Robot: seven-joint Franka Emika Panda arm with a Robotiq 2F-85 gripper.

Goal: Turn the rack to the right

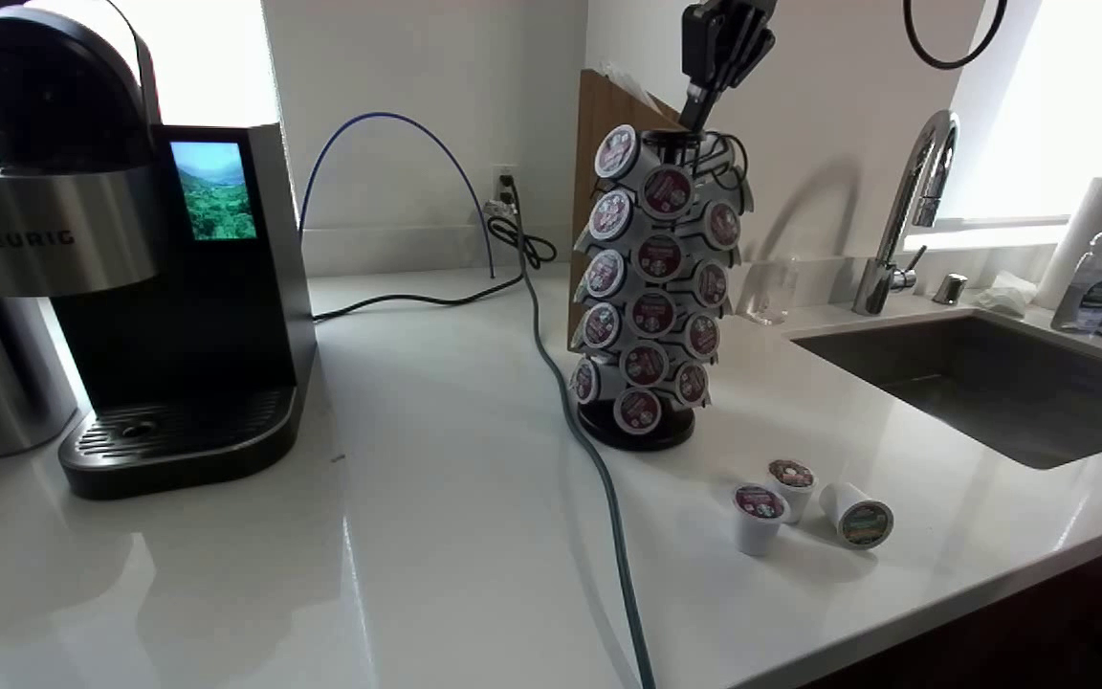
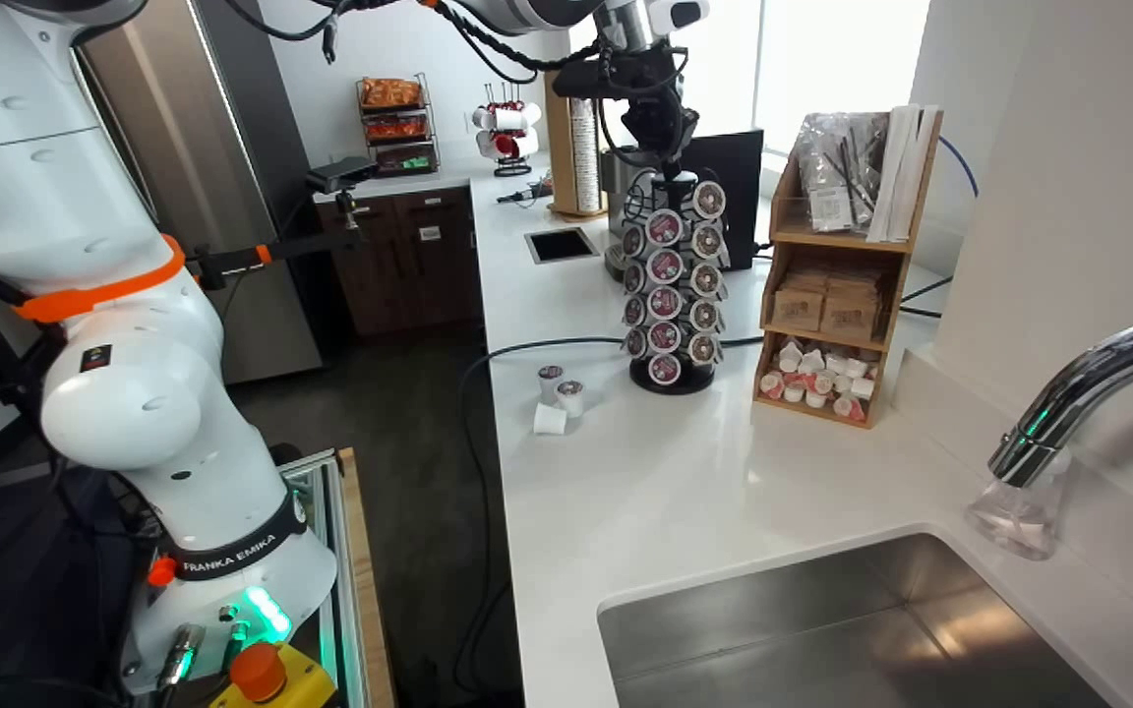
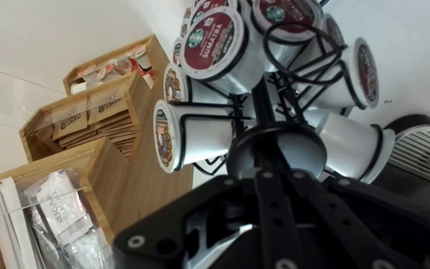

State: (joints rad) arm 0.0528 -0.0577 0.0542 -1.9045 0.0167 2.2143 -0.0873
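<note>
The rack [image 1: 637,435] is a tall dark wire tower filled with coffee pods, upright on its round black base. It also stands upright in an exterior view [image 2: 673,379]. In the wrist view its round black top disc [image 3: 276,127] lies just ahead of the fingers. My gripper [image 1: 696,110] points down at the rack's top from above, as an exterior view also shows [image 2: 670,169]. In the wrist view the gripper [image 3: 274,164] has its fingers together, over the near part of the disc. I cannot see anything between the fingertips, and their exact contact is hidden.
The black coffee machine [image 1: 264,249] stands apart from the rack. Three loose pods [image 1: 760,517] lie near the rack. A wooden organizer [image 2: 827,329] stands close by. A cable [image 1: 608,488] runs past the base. A sink [image 1: 981,373] and faucet [image 1: 905,211] are farther along.
</note>
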